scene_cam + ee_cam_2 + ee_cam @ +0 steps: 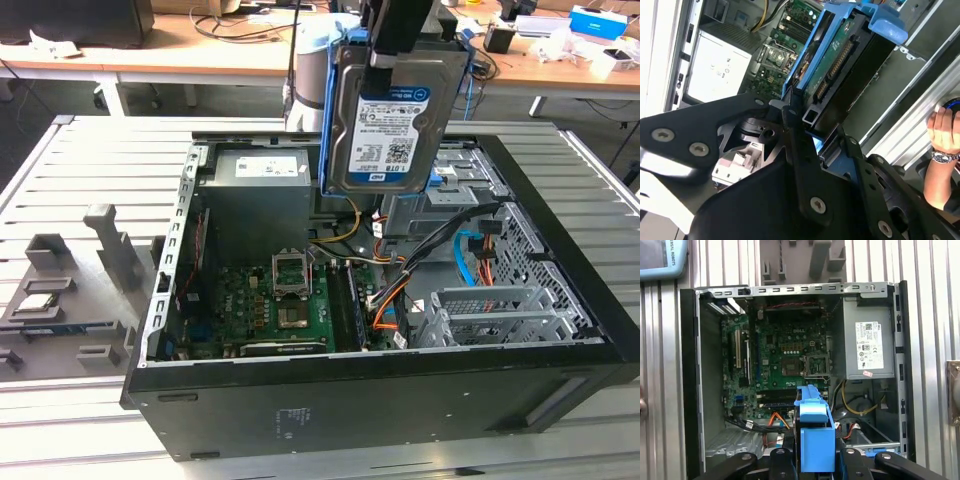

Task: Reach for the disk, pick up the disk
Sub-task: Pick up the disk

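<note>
Exterior view: I see my end effector clamped on the disk, which hangs upright beneath it, lifted above the open computer case.

A lab: opened computer case on slatted metal table, cluttered workbenches behind.

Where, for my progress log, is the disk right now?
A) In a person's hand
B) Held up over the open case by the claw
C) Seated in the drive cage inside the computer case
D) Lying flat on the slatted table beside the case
B: in the exterior view the disk hangs upright, label facing out, over the open computer case, with the claw clamped on its top edge.
</note>
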Controlling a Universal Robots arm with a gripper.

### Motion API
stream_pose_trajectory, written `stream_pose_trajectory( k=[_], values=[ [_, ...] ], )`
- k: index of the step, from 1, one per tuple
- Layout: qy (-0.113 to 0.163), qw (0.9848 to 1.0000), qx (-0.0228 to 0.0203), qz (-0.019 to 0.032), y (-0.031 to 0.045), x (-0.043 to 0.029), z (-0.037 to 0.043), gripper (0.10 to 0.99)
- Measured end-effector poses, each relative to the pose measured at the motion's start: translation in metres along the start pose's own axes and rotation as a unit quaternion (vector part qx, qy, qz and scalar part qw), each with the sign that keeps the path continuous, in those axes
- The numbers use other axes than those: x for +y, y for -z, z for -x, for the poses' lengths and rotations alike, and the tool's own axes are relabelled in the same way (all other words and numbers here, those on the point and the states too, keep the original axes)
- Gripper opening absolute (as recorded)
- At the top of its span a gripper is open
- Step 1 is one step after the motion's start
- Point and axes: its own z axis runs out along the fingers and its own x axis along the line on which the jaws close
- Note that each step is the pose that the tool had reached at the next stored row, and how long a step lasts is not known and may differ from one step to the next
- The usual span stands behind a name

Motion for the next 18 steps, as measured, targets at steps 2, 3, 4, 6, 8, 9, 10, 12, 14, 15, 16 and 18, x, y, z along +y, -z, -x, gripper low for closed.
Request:
stream_pose_trajectory(
  k=[2,3,4,6,8,9,10,12,14,15,16,18],
  values=[
    [0.000,1.0000,0.0000,0.0000,0.0000,-0.0002,-0.0045,0.369],
    [0.000,1.0000,0.0000,0.0000,0.0000,-0.0004,-0.0083,0.369],
    [0.000,1.0000,0.0000,0.0000,-0.0001,-0.0004,-0.0101,0.369],
    [0.000,1.0000,0.0000,0.0000,-0.0001,-0.0006,-0.0130,0.369],
    [0.000,1.0000,0.0000,0.0000,-0.0001,-0.0008,-0.0175,0.369],
    [0.000,1.0000,0.0000,0.0000,-0.0002,-0.0008,-0.0187,0.369],
    [0.000,1.0000,0.0001,0.0001,-0.0001,-0.0009,-0.0198,0.369],
    [0.000,1.0000,0.0000,0.0000,-0.0002,-0.0011,-0.0243,0.369],
    [0.000,1.0000,0.0000,0.0000,-0.0003,-0.0013,-0.0283,0.369],
    [0.000,1.0000,0.0000,0.0000,-0.0003,-0.0013,-0.0306,0.369],
    [0.000,1.0000,0.0000,0.0000,-0.0003,-0.0014,-0.0317,0.369],
    [0.000,1.0000,0.0000,0.0000,-0.0004,-0.0015,-0.0351,0.369]
  ],
)
